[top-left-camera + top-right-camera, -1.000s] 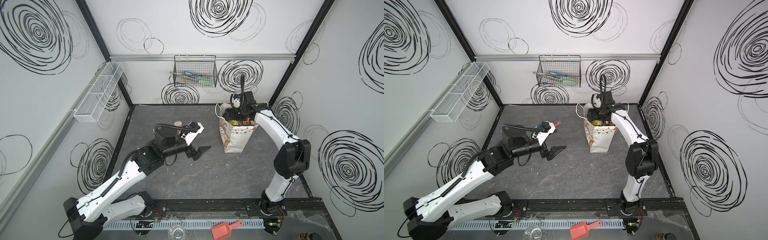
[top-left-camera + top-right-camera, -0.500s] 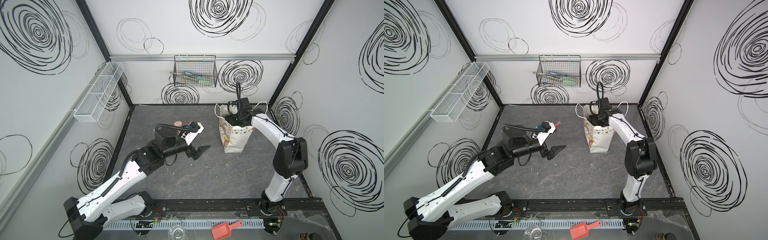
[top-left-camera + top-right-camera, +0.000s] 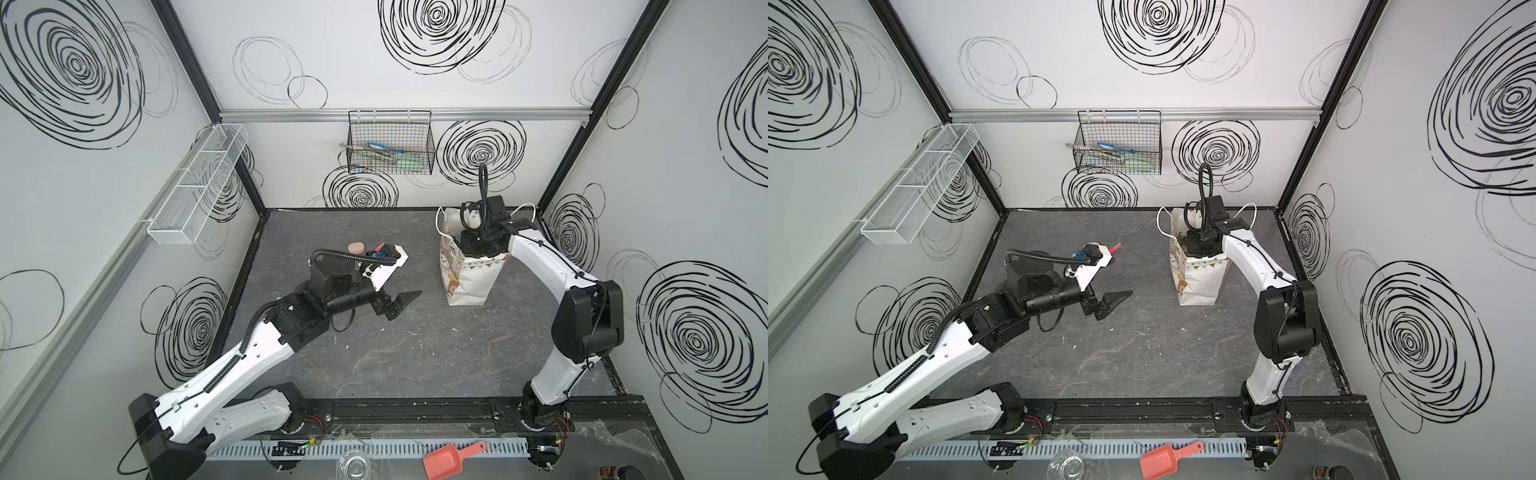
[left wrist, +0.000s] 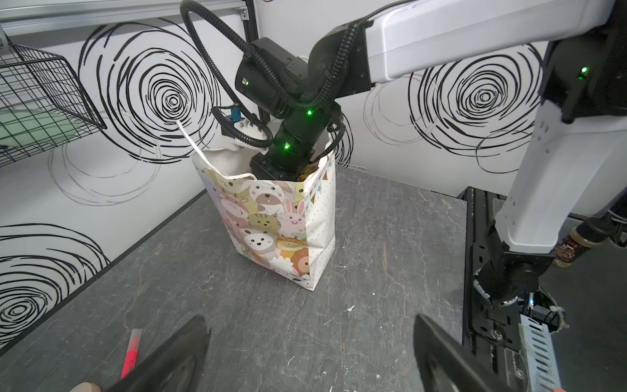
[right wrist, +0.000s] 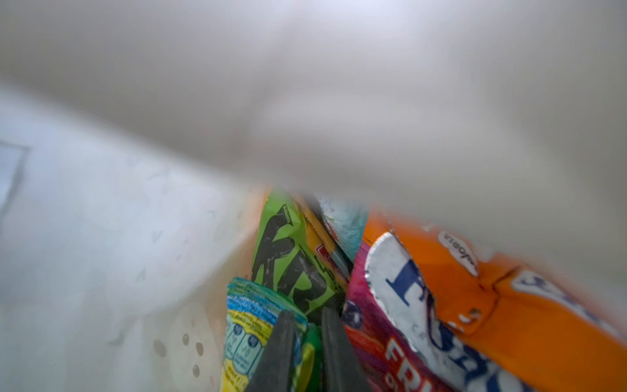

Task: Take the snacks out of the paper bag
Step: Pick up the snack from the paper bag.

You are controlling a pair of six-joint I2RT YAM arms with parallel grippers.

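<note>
The paper bag (image 3: 469,278) (image 3: 1200,282) (image 4: 271,224), white with cartoon animals and cord handles, stands upright at the back right of the table. My right arm reaches down into its mouth, so in both top views its jaws are hidden inside. In the right wrist view the right gripper (image 5: 307,322) is shut on the edge of a green-yellow snack packet (image 5: 305,359). Around it are other snacks: a lime-green packet (image 5: 288,258), a teal-yellow one (image 5: 247,322), a red-multicolour one (image 5: 400,322) and an orange one (image 5: 475,288). My left gripper (image 3: 399,305) (image 4: 308,325) hangs open and empty over the middle of the table.
A pink oval bar (image 3: 356,248) and a red marker pen (image 3: 1115,249) (image 4: 132,349) lie behind the left wrist. A black wire basket (image 3: 390,149) hangs on the back wall, a white mesh shelf (image 3: 199,183) on the left wall. An orange scoop (image 3: 449,459) lies beyond the front rail.
My right gripper has sunk deeper into the bag and its jaws have closed. The left arm has not moved.
</note>
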